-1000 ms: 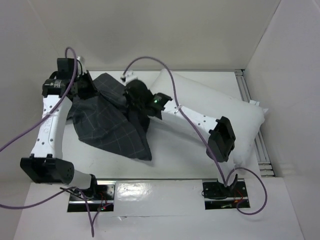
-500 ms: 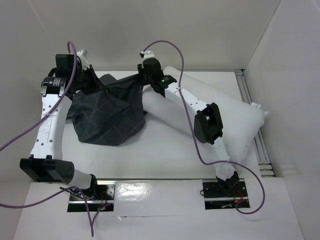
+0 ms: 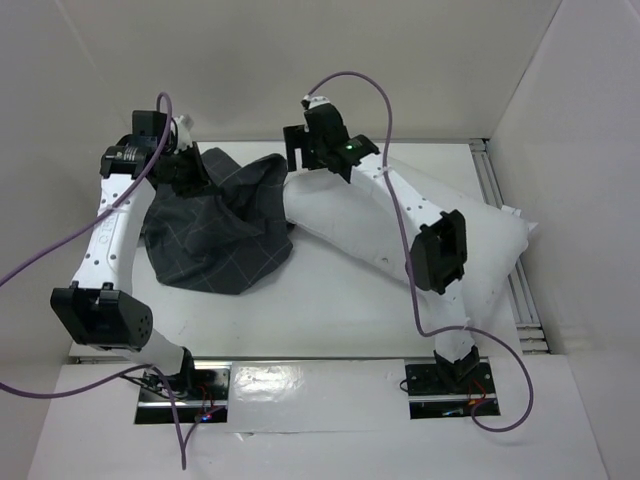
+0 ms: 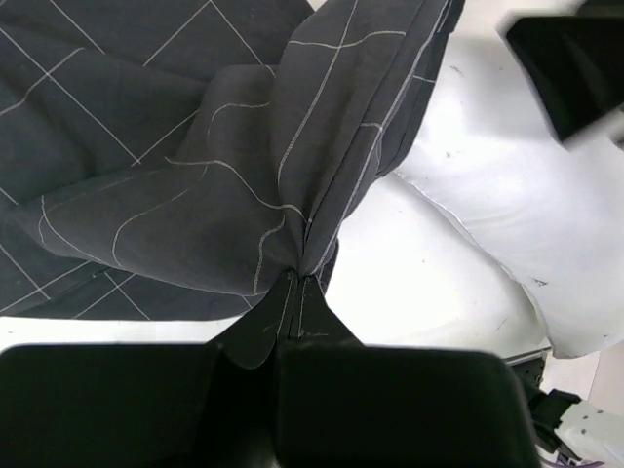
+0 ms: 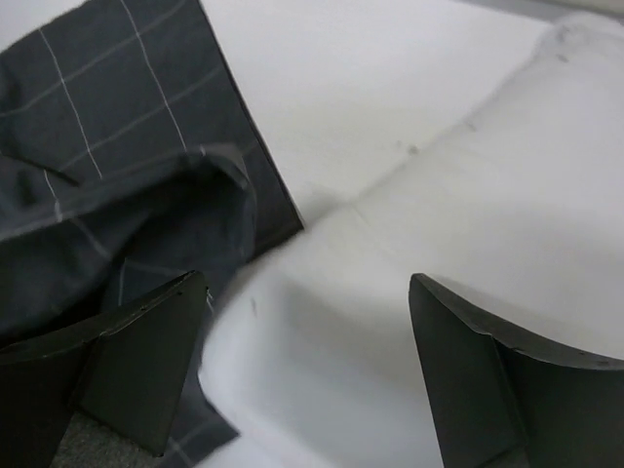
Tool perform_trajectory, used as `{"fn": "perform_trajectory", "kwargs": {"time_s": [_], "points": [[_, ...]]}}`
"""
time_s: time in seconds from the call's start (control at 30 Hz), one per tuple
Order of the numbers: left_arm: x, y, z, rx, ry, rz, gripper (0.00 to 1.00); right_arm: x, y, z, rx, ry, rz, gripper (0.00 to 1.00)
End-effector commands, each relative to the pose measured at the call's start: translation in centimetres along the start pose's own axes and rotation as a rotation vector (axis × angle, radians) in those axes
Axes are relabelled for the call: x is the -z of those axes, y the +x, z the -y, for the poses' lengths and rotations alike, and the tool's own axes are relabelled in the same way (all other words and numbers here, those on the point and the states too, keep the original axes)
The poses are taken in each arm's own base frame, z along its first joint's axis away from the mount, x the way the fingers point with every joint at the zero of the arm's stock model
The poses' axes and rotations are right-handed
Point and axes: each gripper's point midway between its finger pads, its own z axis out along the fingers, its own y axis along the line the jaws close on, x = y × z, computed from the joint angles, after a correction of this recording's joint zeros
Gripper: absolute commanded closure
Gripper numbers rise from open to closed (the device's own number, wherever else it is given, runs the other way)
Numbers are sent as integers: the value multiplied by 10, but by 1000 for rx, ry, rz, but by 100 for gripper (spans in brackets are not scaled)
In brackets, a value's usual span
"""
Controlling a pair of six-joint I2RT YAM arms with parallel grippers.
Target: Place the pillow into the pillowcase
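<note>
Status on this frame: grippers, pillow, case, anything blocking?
Left gripper shut on bunched pillowcase. Right gripper open above pillow, at its end by the cloth. Pillow mostly outside the case. Nothing blocking.

The white desk (image 3: 330,310) carries two soft things. The pillow (image 3: 490,235) lies slantwise across its right half, from the far middle toward the right edge, where a metal rail (image 3: 488,175) runs. The pillowcase (image 3: 215,250) sits heaped on the left half, lower folds on the surface and upper part raised. The two meet near the far middle, though the pillow's end may be just inside the cloth.
</note>
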Motion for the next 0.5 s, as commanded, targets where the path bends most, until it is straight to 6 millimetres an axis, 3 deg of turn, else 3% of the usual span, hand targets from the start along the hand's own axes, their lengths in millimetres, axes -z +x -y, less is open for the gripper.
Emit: {"fn": "perform_trajectory", "kwargs": {"time_s": [0.0,0.07,0.13,0.2,0.3,0.37,0.4,0.43,0.47], "points": [[-3,-10,9,-38,37,6,100,52,-1,28,-42,72,-69,8],[-5,-11,14,-29,62,-7,100,60,32,45,-35,148,-175,8],[-8,-13,14,-28,61,-8,100,63,64,48,-59,181,-247,7],[-8,-15,16,-20,71,-9,100,55,98,50,-83,178,-315,7],[-6,-19,16,-23,64,4,100,28,134,42,-83,74,-415,18],[-3,-24,15,-21,64,19,100,30,141,36,-99,-28,-470,49],[-3,-24,15,-21,64,19,100,40,122,37,-94,-51,-420,63],[-3,-23,17,-21,75,15,100,48,120,40,-91,-41,-402,82],[-3,-23,17,-21,75,15,100,51,101,50,-103,-29,-330,100]]}}
